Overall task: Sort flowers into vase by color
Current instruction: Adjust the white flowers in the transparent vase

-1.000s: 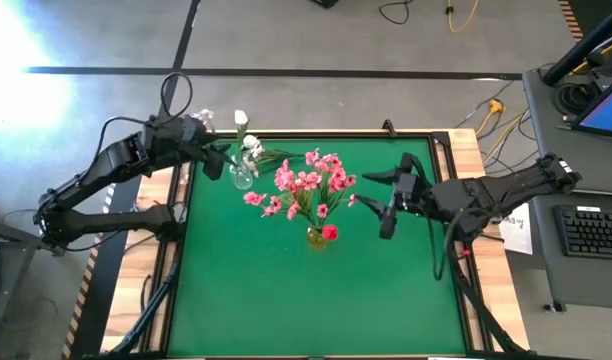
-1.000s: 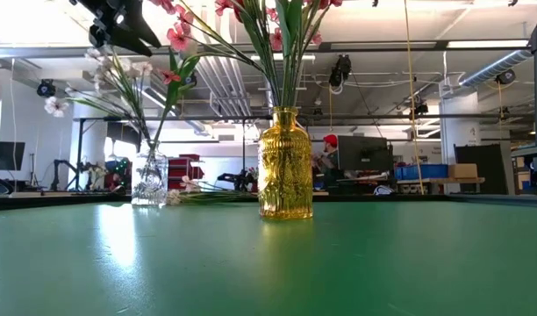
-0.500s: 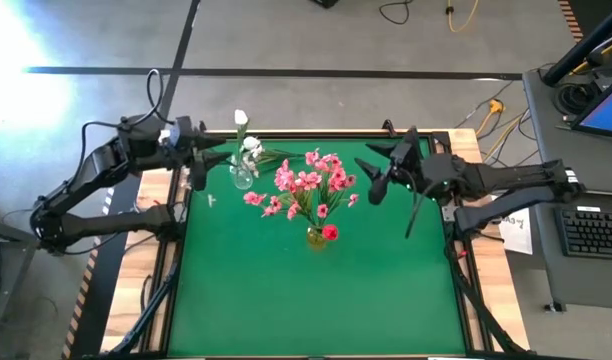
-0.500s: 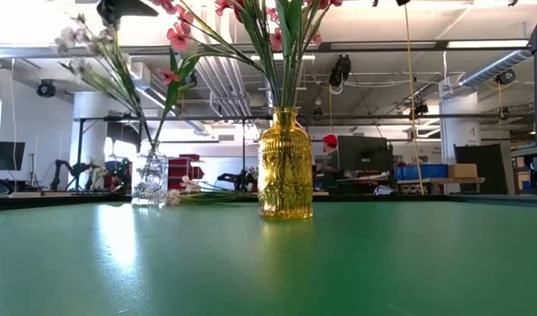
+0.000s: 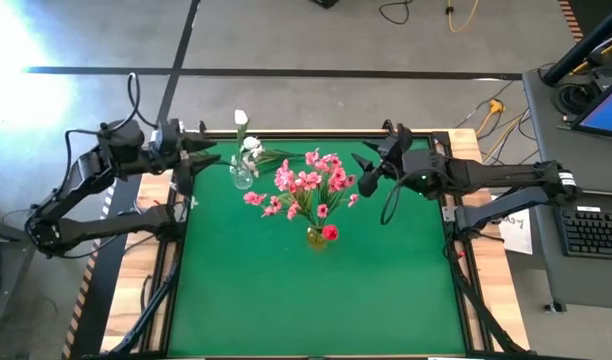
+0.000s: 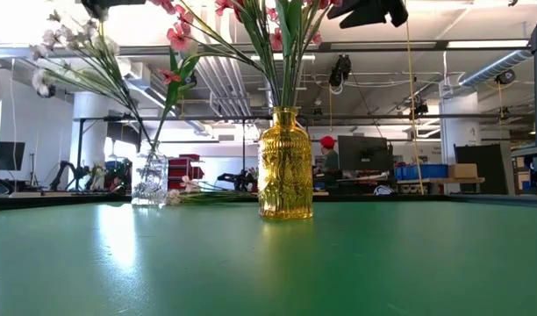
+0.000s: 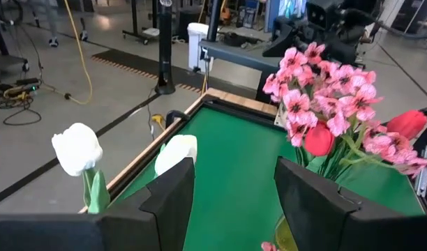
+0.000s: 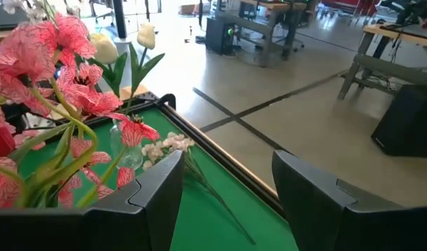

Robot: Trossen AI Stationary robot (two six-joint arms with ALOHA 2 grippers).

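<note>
A: Right tool [image 5: 369, 172] hangs over the far right part of the worktop [image 5: 386, 290], fingers spread, nothing between them. Left tool [image 5: 186, 168] is out at the far left edge, released as well and empty.

B: And the flowers?

A: Pink blossom sprays [image 5: 308, 183] and two red tulips [image 5: 330, 232] stand in the amber vase [image 6: 285, 165], just to the right tool's left and a touch nearer us. The clear vase [image 6: 149, 179] sits close in front of the left tool, with white tulips [image 7: 77, 149] and white sprays in it.

B: Anything left to sort?

A: One stem, I think: a white blossom spray [image 8: 170, 144] lying flat on the worktop by the far rim, behind the clear vase. Seen from above it is partly hidden by the bouquets, so I can't say whether a second one lies there.

B: How does it lie?

A: Its long axis runs roughly along the far edge. Blossoms point toward the clear vase; the stem trails toward the right tool.

B: Which arm is nearer?

A: The stem end looks nearer the right one, the blossom end nearer the left. The stem's goal, the clear vase, is on the left tool's side.
</note>
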